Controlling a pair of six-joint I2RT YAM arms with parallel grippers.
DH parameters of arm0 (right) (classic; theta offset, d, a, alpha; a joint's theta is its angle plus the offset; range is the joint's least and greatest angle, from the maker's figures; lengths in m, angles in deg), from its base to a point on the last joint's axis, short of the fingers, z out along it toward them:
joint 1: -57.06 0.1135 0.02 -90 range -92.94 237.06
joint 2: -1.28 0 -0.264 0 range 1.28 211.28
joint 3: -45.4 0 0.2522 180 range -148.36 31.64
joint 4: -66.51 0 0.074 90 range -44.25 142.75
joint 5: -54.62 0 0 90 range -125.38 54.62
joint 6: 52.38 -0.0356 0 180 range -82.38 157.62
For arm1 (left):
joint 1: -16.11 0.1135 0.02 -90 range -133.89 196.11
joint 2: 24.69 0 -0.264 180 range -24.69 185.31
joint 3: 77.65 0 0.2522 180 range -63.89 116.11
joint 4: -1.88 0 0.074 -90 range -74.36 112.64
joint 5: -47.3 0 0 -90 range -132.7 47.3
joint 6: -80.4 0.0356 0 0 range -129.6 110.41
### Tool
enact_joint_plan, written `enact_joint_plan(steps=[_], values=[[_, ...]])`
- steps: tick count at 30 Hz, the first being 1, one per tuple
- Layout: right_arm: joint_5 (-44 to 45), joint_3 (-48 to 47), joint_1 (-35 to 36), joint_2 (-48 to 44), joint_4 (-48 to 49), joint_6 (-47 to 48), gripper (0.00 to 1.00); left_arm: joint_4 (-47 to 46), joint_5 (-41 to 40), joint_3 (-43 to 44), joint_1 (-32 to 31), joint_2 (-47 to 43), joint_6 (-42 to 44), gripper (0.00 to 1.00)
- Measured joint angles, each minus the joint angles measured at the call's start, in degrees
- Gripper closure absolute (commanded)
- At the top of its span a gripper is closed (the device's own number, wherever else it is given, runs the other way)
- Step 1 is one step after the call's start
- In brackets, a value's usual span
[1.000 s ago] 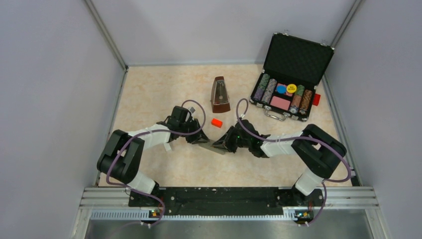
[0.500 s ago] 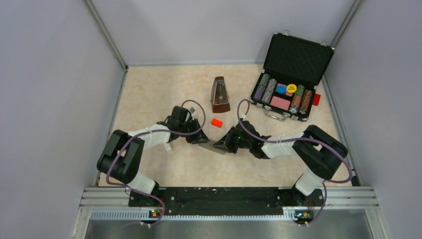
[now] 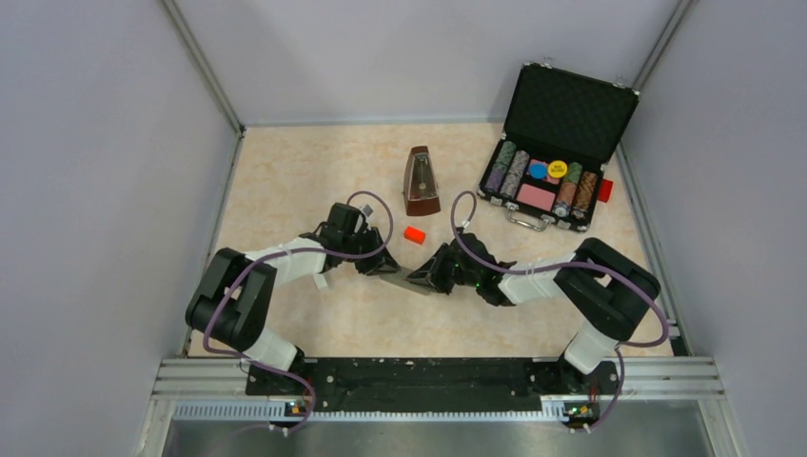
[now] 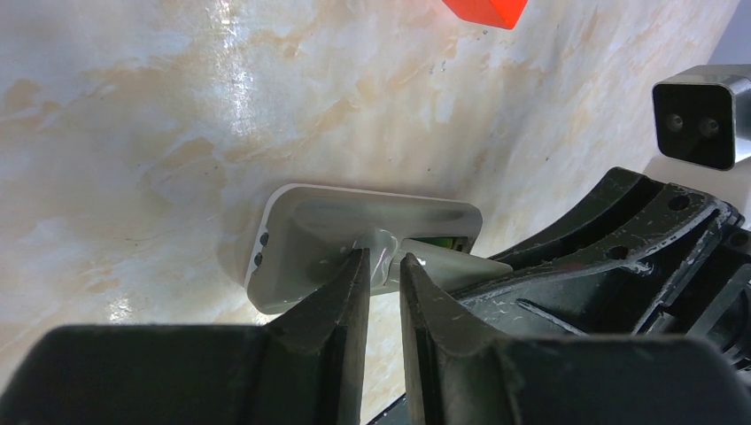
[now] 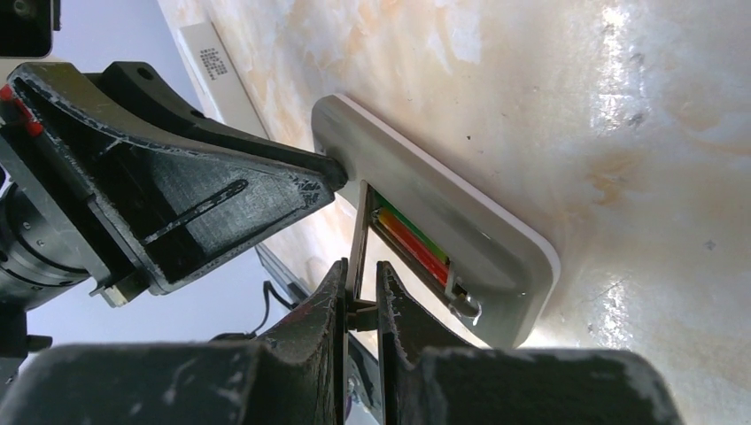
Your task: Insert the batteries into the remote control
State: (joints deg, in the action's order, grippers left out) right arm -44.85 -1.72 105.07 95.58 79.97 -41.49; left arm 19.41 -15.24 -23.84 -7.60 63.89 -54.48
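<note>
The grey remote control (image 3: 404,277) lies on the table between both arms. My left gripper (image 4: 383,257) is shut on the remote control's (image 4: 354,221) near long edge. In the right wrist view the remote control (image 5: 483,243) has its recess open, and the batteries (image 5: 409,235), one red-orange and one green, lie side by side in it. My right gripper (image 5: 361,266) is shut on the thin grey cover (image 5: 360,221), which stands edge-on at the rim of the recess. A bit of the green battery (image 4: 436,240) shows past the cover (image 4: 465,266) in the left wrist view.
A red-orange block (image 3: 414,234) sits just behind the grippers, with a brown metronome (image 3: 421,181) further back. An open black case of poker chips (image 3: 557,143) stands at the back right. A slim white bar (image 5: 209,55) lies beyond the left gripper.
The right wrist has turned slightly while holding the cover. The left gripper and the remote control have stayed in place.
</note>
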Motion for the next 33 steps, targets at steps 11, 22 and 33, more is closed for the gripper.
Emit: enact_joint_plan(steps=[11,22,33], values=[[-0.85,-0.31,0.09,1.64,0.52,-0.61,1.00,-0.50,0.17,-0.11,0.00,0.22,-0.17,0.76],[-1.53,-6.97,0.09,1.31,-11.50,0.02,0.84,-1.01,0.44,-0.11,0.00,0.55,-0.24,0.76],[-1.75,-9.97,0.44,1.38,-20.94,1.42,0.71,-1.01,0.61,-0.11,0.00,0.57,-0.24,0.76]])
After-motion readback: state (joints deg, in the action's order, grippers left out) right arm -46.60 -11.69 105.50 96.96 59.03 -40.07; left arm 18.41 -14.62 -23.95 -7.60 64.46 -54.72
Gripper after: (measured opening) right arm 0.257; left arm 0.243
